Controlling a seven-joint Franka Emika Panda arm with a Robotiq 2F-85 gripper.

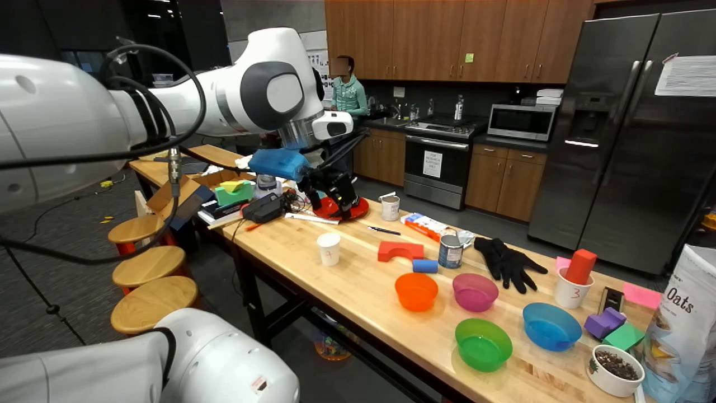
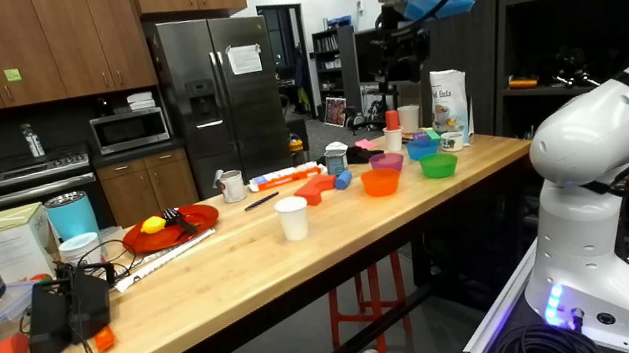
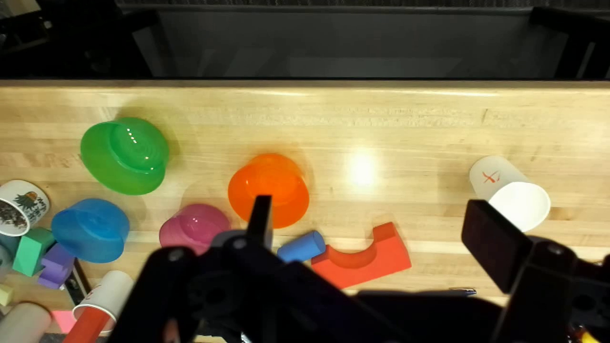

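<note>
My gripper [image 3: 370, 206] hangs above the table with its fingers wide apart and nothing between them. In the wrist view, a red arch block [image 3: 388, 259] and a blue cylinder [image 3: 301, 246] lie below the gap, beside each other. An orange bowl [image 3: 271, 176] appears behind the left finger. A white paper cup [image 3: 493, 176] with a red mark shows past the right one; in an exterior view this cup [image 2: 293, 219] stands upright. Pink [image 1: 475, 292], green [image 1: 484, 344] and blue [image 1: 552, 326] bowls are grouped near the orange one. The gripper touches none of them.
A red plate [image 2: 201, 214] holds a lemon and a dark utensil. Cans, including a grey one [image 1: 450, 252], black gloves [image 1: 509, 264], a cup [image 1: 571, 292] with a red block, and an oats bag [image 1: 674, 324] stand along the table. Black devices and cables [image 2: 69, 310] crowd the opposite end.
</note>
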